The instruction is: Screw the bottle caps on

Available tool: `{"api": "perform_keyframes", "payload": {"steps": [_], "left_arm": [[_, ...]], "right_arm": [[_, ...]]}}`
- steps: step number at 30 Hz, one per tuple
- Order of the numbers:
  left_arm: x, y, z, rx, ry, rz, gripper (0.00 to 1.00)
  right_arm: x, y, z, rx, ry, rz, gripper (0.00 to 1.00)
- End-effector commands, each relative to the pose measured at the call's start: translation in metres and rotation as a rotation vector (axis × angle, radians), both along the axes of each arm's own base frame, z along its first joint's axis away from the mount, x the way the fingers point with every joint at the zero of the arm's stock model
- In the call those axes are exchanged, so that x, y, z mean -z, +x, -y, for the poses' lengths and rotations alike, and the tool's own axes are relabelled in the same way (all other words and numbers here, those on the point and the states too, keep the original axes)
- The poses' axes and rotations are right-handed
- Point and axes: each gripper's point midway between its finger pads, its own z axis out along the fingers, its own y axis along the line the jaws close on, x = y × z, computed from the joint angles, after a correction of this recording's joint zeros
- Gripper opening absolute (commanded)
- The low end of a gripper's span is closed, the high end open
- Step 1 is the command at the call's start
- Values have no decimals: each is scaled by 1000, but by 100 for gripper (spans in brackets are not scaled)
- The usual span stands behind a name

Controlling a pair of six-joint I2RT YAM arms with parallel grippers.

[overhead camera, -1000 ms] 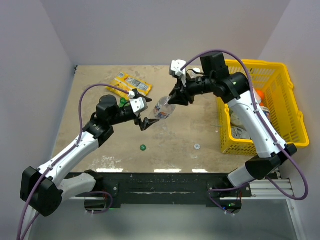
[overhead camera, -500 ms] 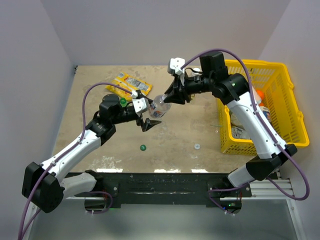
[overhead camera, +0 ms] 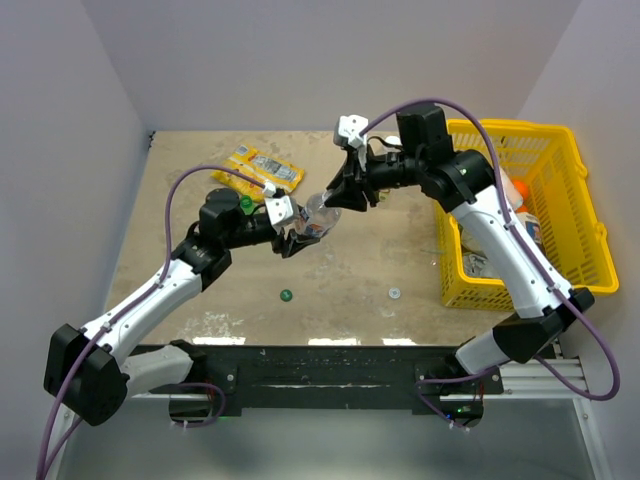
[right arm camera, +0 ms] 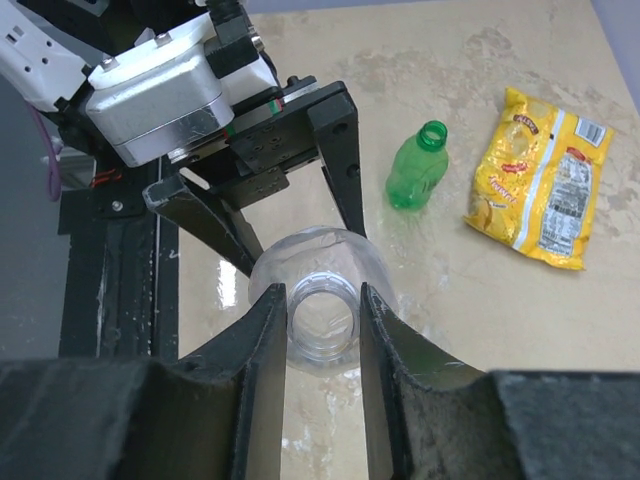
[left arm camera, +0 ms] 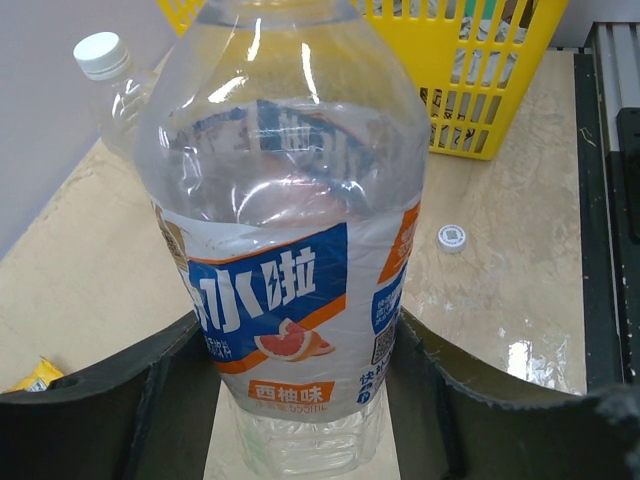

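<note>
- Handover: right tool pinches the open neck of the clear labelled plastic bottle; left tool straddles its body, grip unclear.
- Next: left clamps, right fetches white round cap.

The clear bottle fills both my gaps: my left fingers flank its body and my right fingers pinch its neck. On my left lie the green bottle and the snack packet — on my right stands the yellow basket. The nearer tabletop is passable, save a green cap and a white cap.
</note>
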Motion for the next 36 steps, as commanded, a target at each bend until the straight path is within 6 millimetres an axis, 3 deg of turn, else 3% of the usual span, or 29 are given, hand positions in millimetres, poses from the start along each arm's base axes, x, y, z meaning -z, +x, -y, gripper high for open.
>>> {"api": "perform_keyframes", "payload": {"steps": [1,3,4,6,8,9,10,12,13,16,18,19,21,22,27,31,36], "left_arm": [[-18,-7,1,18,-32,35,54],[-17,-7,-2,8,-23,33,45],[-13,-6,-4,-8,-11,25,38],[-11,-7,-9,-28,1,24,25],[-4,-9,-13,-44,20,9,21],[-6,-11,-16,-51,17,15,20],[-5,-11,-18,-68,20,14,19],[-6,-12,-22,-89,21,8,11],[-5,-11,-25,-108,27,4,8],[-5,-11,-34,-146,48,17,0],[-10,-11,-38,-165,55,38,0],[-7,-9,-40,-182,67,34,0],[-10,-7,-44,-198,74,49,0],[-11,-7,-44,-202,74,52,0],[-17,-6,-43,-200,61,57,0],[-17,-6,-42,-194,54,60,0],[-17,-6,-41,-191,48,58,0]], "right_arm": [[-35,12,2,104,59,53,44],[-55,21,9,169,83,83,55],[-80,22,15,197,130,103,56],[-103,41,36,270,197,101,59],[-100,62,62,378,218,38,59],[-90,69,68,407,190,41,56],[-55,71,77,402,78,68,55],[-10,66,85,365,-41,71,52],[39,56,94,301,-164,62,52],[128,15,106,69,-424,39,49],[160,-5,111,-23,-528,65,49],[194,-19,116,-93,-641,83,50],[211,-30,122,-136,-699,140,50],[232,-35,127,-161,-747,161,50],[270,-36,148,-200,-879,166,43],[288,-28,157,-176,-955,130,44],[295,-28,154,-205,-955,115,48]]}}
